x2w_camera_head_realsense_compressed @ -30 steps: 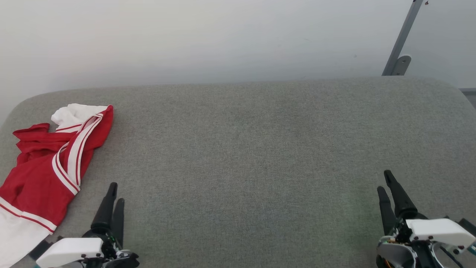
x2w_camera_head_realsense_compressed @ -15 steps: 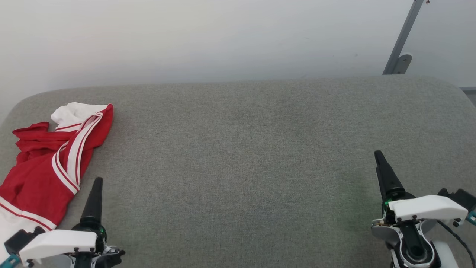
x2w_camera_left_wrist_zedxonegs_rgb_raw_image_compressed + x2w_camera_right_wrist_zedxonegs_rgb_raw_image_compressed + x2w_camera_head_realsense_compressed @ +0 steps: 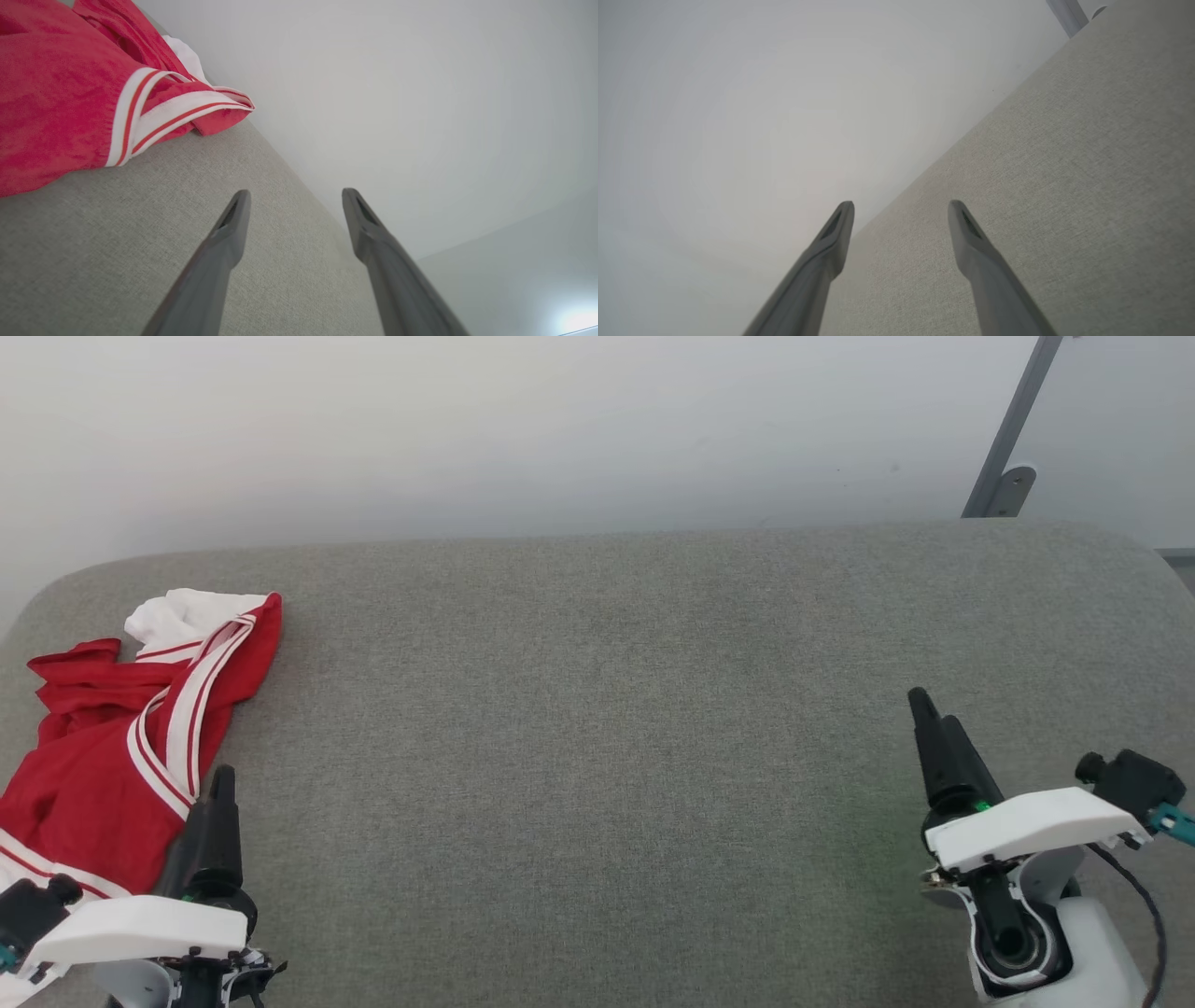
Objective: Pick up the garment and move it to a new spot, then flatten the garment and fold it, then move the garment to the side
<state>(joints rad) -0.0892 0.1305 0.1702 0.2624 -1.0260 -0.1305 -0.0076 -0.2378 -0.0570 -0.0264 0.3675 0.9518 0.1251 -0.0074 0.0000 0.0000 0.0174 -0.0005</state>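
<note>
The garment (image 3: pixel 103 747), a red jersey with white sleeves and red-and-white striped trim, lies crumpled at the left end of the grey fabric surface (image 3: pixel 597 756). In the left wrist view the garment (image 3: pixel 70 93) fills the upper left, apart from the fingers. My left gripper (image 3: pixel 222 779) hovers at the lower left, just right of the garment's edge; its gripper (image 3: pixel 294 198) stands open and empty. My right gripper (image 3: pixel 929 709) is at the lower right, far from the garment, and its gripper (image 3: pixel 901 207) is open with nothing between the fingers.
A pale wall (image 3: pixel 467 429) rises behind the grey surface. A grey metal post with a bracket (image 3: pixel 1004 448) stands at the back right. The surface's rounded far edge (image 3: pixel 597 537) runs across the head view.
The left gripper has opened and shifted left toward the garment's edge. The right gripper has moved forward and slightly left. Both wrists have rolled, showing the fingers edge-on in the head view.
</note>
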